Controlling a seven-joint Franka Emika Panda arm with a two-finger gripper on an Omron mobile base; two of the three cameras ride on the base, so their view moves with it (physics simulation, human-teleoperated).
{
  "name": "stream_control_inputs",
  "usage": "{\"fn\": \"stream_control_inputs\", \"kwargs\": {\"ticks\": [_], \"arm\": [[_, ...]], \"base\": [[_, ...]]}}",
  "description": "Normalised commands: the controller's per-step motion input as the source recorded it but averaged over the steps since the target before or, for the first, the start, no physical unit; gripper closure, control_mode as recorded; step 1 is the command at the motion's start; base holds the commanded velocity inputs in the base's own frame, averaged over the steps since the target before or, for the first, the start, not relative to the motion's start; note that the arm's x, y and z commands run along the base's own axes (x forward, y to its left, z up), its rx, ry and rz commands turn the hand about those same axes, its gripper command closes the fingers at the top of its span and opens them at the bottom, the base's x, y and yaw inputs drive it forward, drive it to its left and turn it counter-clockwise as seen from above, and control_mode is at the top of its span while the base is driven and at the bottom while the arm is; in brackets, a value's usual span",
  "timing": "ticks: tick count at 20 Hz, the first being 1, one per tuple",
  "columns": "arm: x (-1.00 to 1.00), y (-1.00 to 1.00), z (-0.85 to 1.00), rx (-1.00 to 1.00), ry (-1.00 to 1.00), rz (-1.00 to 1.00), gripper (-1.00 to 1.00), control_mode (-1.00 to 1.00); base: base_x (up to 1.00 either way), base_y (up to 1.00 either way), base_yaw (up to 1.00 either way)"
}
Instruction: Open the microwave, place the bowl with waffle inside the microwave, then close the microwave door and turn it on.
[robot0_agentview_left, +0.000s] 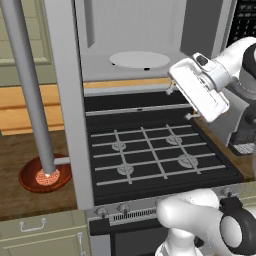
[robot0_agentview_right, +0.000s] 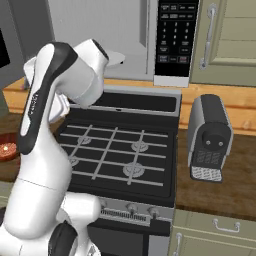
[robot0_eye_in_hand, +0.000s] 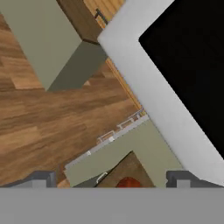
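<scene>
Microwave door (robot0_agentview_left: 65, 100) swung open, turntable (robot0_agentview_left: 139, 59) bare. Bowl (robot0_agentview_left: 45, 175) with waffle (robot0_agentview_left: 46, 177) on counter (robot0_agentview_left: 30, 195) at 8 o'clock from stove (robot0_agentview_left: 155, 155). Gripper (robot0_eye_in_hand: 111, 178) fingers apart, holding nothing.

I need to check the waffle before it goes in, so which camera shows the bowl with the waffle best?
The left base view: the bowl sits whole on the counter left of the stove, the waffle inside it, partly crossed by the open microwave door's handle. The right base view catches only its edge; the hand view shows a reddish sliver.
</scene>
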Motion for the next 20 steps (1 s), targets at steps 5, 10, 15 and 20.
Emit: {"fn": "stream_control_inputs", "kwargs": {"ticks": [5,10,15,20], "arm": [[-0.72,-0.79,-0.61,0.1,0.04,-0.51,-1.0,-1.0],[-0.19,0.3,-0.22,-0.1,0.12,-0.45,-1.0,-1.0],[0.22,1.0,-0.13,-0.35,0.0,-0.09,-1.0,-1.0],[0.43,0.82,-0.2,-0.46,0.17,0.05,-1.0,-1.0]], "base": [[0.0,0.0,0.0],[0.0,0.0,0.0],[0.0,0.0,0.0],[0.0,0.0,0.0]]}}
